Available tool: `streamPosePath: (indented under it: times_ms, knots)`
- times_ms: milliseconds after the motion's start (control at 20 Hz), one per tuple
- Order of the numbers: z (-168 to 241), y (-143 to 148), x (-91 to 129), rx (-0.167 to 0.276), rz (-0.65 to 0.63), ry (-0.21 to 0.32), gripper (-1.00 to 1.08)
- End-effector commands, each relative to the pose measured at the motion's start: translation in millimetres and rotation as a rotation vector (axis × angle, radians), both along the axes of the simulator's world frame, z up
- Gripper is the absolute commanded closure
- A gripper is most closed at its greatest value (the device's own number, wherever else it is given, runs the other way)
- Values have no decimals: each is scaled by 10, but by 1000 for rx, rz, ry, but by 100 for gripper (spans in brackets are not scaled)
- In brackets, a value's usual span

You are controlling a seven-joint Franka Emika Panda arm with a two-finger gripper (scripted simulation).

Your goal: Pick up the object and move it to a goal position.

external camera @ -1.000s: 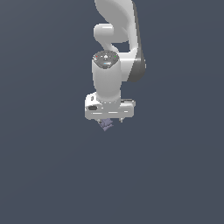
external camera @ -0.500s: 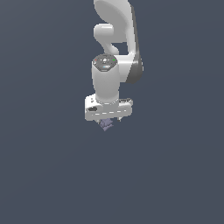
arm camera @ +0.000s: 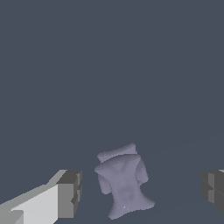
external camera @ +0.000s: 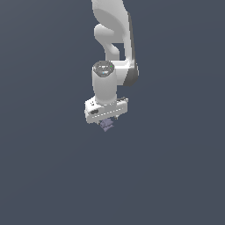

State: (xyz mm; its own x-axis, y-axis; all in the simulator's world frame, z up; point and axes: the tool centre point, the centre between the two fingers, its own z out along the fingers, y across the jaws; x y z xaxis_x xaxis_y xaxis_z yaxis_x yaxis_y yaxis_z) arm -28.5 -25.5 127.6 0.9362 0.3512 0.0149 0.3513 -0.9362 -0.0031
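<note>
Gripper (arm camera: 140,190) — spread wide, grasping nothing, fingers (arm camera: 68,194) apart from the block on both sides. Object (arm camera: 124,181) — lower centre of the wrist frame, between the fingers, nearer one; long axis across the closing line.

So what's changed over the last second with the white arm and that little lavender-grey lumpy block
The white robot gripper has dropped lower onto the small lavender-grey ridged block, though about as much of the block shows beneath it as before in the exterior view. The wrist view shows the dark fingers spread on either side of the block, with gaps, so nothing is gripped yet. The block itself appears to lie where it was on the dark grey floor.
</note>
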Motion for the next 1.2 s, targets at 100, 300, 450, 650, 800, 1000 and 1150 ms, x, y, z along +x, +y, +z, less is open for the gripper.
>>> streamPosePath:
  times_ms: [100, 300, 450, 650, 800, 1000, 1150]
  knots:
    - [-153, -46, -154, -6, 114, 4, -92]
    - [-253, -72, -263, -8, 192, 8, -92]
    - [-308, -85, -327, -9, 236, 9, -92]
    - [-356, -96, -384, -10, 275, 11, -92]
    - [-373, -99, -405, -10, 290, 11, -92]
    - [-376, -100, -404, -10, 288, 12, -92]
    - [-427, -99, -407, -10, 289, 12, -92]
